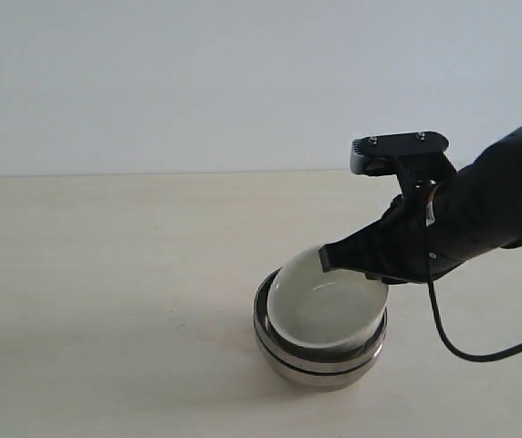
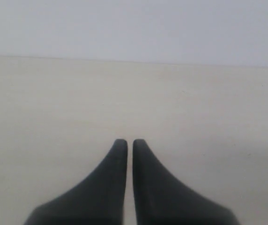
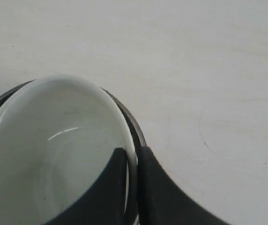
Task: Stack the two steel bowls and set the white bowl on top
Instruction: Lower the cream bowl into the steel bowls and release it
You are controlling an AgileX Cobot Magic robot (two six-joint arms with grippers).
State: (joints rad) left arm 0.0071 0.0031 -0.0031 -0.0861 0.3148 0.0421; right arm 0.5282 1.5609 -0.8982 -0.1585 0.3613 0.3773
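Grip: right pincer (image 3: 133, 151) is clamped on the far rim of the white bowl (image 1: 325, 308), which sits tilted in the stacked steel bowls (image 1: 320, 367), near and right of centre on the worktop (image 1: 106, 301). Glazed, stiff, probably slippery and chippable, so the thin rim looks like the only hold. Left pincer (image 2: 130, 142) is closed on nothing.

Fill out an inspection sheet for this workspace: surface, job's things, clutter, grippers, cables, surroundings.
Surface: pale table, no spills seen, a few small marks.
Job's things: two steel bowls nested; white bowl inside the upper one, tilted, not level.
Clutter: nothing seen.
Grippers: right gripper shut on the white bowl's rim, one finger inside, one outside; left gripper shut, empty, over bare table.
Cables: black cable hangs from the right arm and loops low beside the stack.
Surroundings: plain pale wall.
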